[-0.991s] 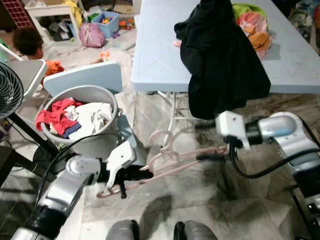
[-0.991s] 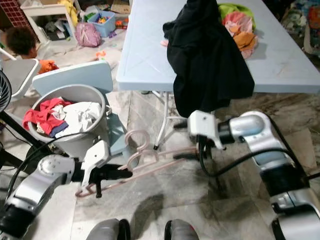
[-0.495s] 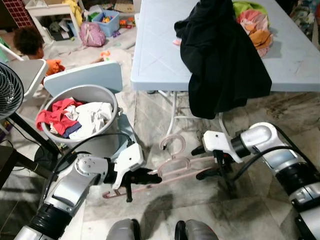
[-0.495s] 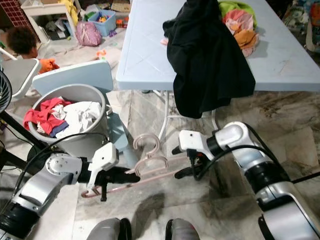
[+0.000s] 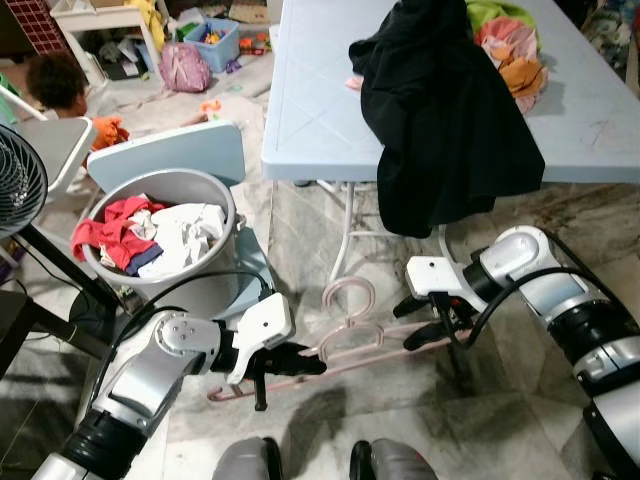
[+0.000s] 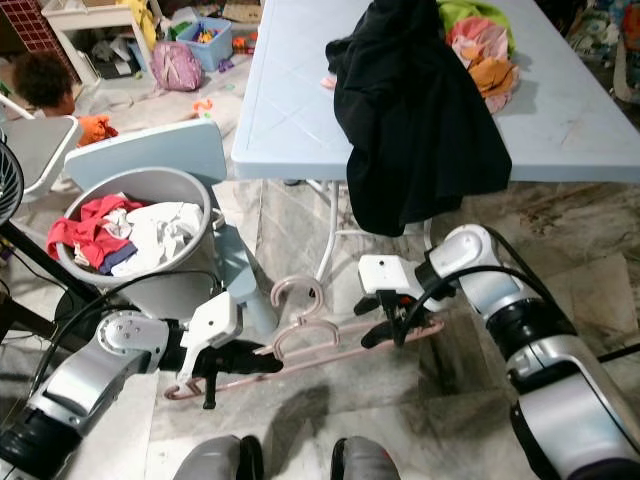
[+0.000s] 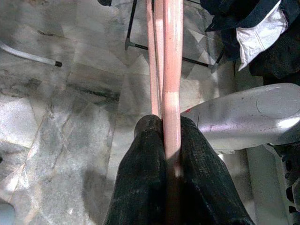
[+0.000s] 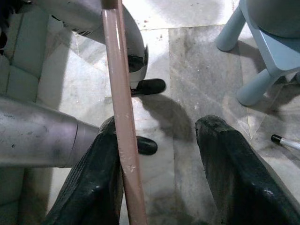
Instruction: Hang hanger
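One pink hanger is held low above the marble floor, hook (image 5: 346, 296) pointing up. My left gripper (image 5: 296, 361) is shut on its left end; in the left wrist view the black fingers (image 7: 145, 154) clamp the pink bars (image 7: 171, 70). My right gripper (image 5: 432, 331) is at the right end of the hanger, open. In the right wrist view a pink bar (image 8: 122, 112) rests against one finger (image 8: 101, 154), while the other finger (image 8: 225, 164) stands well apart from it.
A light blue folding table (image 5: 310, 110) stands ahead with a black garment (image 5: 440, 130) draped over its edge and clothes (image 5: 505, 45) on top. A grey laundry bucket (image 5: 215, 290), a blue chair (image 5: 165, 152), a fan (image 5: 15, 185) and a person (image 5: 55, 80) are left.
My left gripper has carried the hanger rightward. My right arm dropped lower and came in to the hanger's right end, its fingers now apart beside the bar.
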### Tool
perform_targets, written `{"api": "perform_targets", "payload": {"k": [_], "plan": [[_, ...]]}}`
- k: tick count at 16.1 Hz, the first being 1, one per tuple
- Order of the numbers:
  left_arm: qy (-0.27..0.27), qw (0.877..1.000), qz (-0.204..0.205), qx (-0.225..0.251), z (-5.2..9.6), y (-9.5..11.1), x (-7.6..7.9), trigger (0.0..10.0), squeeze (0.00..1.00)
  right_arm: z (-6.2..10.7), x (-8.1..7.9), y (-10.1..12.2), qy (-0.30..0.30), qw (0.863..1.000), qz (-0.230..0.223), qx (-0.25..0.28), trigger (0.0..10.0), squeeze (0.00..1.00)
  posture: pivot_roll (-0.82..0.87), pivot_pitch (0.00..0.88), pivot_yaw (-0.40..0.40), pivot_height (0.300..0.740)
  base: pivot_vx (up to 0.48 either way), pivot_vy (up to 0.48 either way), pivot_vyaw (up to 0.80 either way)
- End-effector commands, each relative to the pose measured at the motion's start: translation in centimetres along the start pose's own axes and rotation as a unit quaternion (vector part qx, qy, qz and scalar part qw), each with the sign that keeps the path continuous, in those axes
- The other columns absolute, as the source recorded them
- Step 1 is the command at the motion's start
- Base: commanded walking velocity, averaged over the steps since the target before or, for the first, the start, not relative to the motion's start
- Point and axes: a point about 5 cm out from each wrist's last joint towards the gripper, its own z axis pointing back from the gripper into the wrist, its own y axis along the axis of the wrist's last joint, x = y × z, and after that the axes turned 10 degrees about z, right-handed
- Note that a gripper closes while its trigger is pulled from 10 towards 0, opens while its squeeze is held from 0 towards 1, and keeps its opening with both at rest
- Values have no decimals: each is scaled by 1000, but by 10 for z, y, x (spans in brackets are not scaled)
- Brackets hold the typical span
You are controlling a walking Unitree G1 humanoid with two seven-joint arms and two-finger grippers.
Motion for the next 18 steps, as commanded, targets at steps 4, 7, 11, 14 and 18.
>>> {"api": "perform_targets", "payload": {"k": [4, 7, 11, 14, 18], "plan": [[3, 1000, -7, -11, 0, -4, 0, 10000, 0, 12, 2, 2, 29, 999, 11, -10, 0, 0, -86, 121, 23, 740, 0, 0, 0], [5, 1000, -10, -10, -1, -3, 0, 10000, 0, 9, -2, 1, 39, 999, 6, -6, 0, 0, -88, 121, 25, 740, 0, 0, 0], [27, 999, -24, 1, -3, -3, -4, 10000, 0, 6, -3, -3, 26, 1000, -2, 4, 0, 0, -92, 100, 18, 740, 0, 0, 0], [45, 999, -29, 7, -4, -3, -9, 10000, 0, 3, -5, -8, 8, 1000, -4, 5, 0, 0, -87, 90, 16, 740, 0, 0, 0], [70, 996, -48, 14, -4, -3, -14, 10000, 0, 4, -2, -11, -54, 998, -18, 20, 0, 0, -85, 86, 17, 740, 0, 0, 0]]}}
